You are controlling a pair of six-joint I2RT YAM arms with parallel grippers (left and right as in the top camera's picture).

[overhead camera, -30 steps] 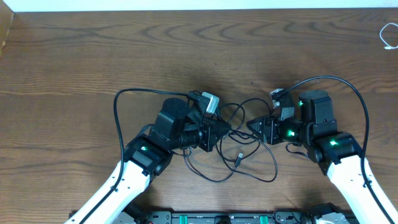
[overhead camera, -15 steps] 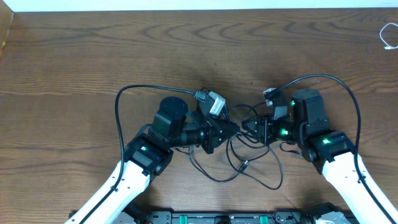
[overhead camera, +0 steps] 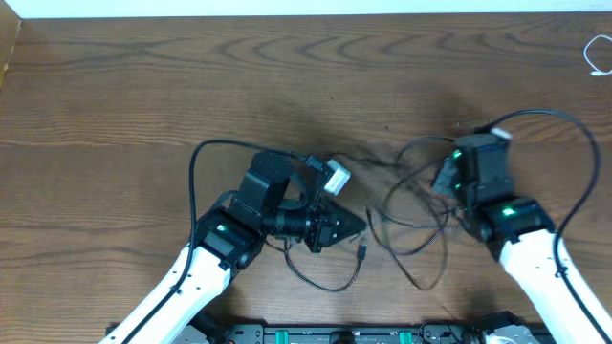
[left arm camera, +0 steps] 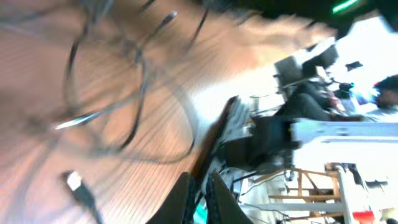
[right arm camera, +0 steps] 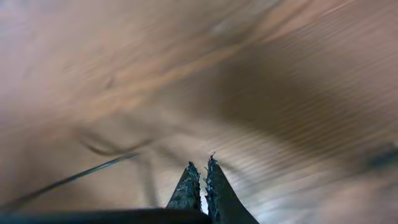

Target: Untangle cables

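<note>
Right fingers [right arm camera: 186,186] pressed shut, left fingers [left arm camera: 180,200] shut too; blur hides whether either pinches a strand. Black cables [overhead camera: 411,215] loop loosely on the table [overhead camera: 143,86] between both arms, which are spread probably to tug the tangle loose. White cord [overhead camera: 598,55] sits in the far right corner.

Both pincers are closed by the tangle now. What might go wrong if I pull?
1. The black cables loop close against the right arm; pulling may snag them on it.
2. Both wrist views are blurred, so whether the left pincer or right pincer actually grips a cord is unclear; a pull may miss or tighten the tangle.
</note>
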